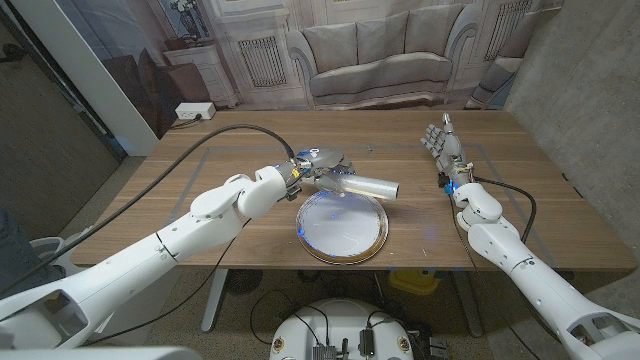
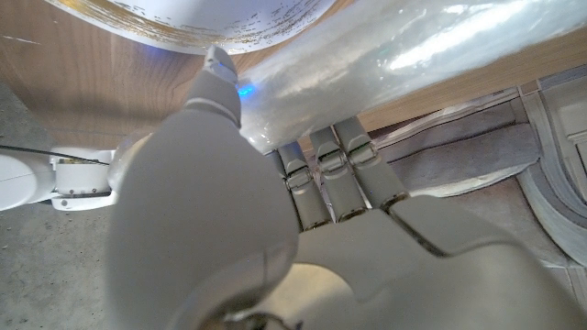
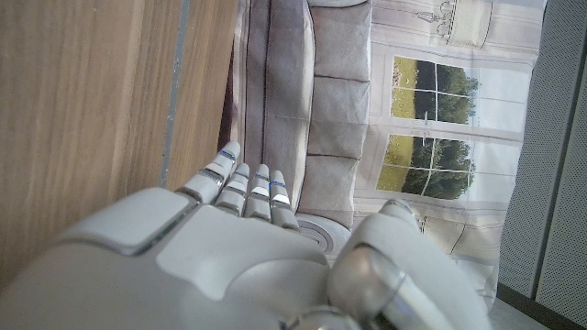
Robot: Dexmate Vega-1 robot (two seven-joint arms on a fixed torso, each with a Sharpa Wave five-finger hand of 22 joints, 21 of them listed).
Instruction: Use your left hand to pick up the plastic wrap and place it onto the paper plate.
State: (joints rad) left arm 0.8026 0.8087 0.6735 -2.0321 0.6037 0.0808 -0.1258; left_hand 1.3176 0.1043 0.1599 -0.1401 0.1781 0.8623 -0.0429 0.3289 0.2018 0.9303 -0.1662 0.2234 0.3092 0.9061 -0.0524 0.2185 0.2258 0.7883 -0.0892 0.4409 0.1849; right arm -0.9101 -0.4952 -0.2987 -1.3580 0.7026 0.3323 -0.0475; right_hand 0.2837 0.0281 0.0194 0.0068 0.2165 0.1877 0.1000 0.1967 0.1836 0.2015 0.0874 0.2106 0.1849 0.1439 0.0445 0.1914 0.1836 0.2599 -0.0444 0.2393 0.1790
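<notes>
Wrap [image 1: 365,186] sits mid-frame, held at its left end by our left hand [image 1: 318,166], just above the plate [image 1: 343,226]. We judge it light, stiff, slick; grip at the left end. Right hand [image 1: 443,143] stands spread, empty.

We see bare tabletop [image 1: 250,135] along the far side and between the paper plate [image 1: 343,226] and our right hand [image 1: 444,142], room enough to pass. Over the plate's far rim our left hand [image 1: 318,166] grips the plastic wrap [image 1: 365,186], which lies crosswise and bars the way there. A black cable [image 1: 215,140] arches over the left half. Our right hand stands upright near the far right edge.
</notes>
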